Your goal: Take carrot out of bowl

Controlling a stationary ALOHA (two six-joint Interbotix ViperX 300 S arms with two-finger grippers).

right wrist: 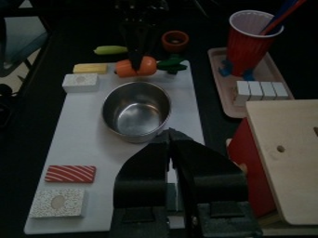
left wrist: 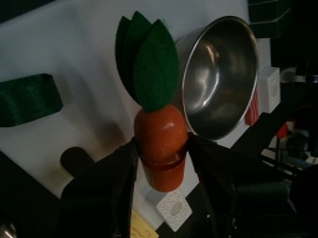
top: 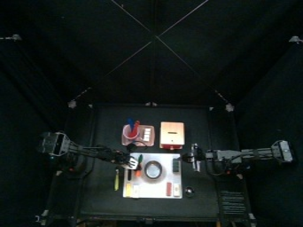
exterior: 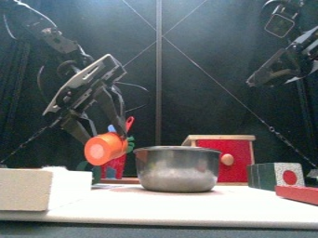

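Carrot (exterior: pixel 106 146) hangs clear of the table, clamped by its orange body between the left gripper (exterior: pixel 102 139) jaws, just left of the bowl (exterior: pixel 178 168) and outside its rim, so the lift-out looks nearly complete. Left wrist view shows the green leafy top (left wrist: pixel 149 58) pointing away and the bowl (left wrist: pixel 221 74) empty, which the front view hides behind the steel wall. Farther right, the right gripper (right wrist: pixel 173 149) rests with jaws together, holding nothing, near the bowl (right wrist: pixel 136 108)

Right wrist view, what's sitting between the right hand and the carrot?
The empty metal bowl sits on the white board, between the right hand and the carrot; the right wrist view shows it.
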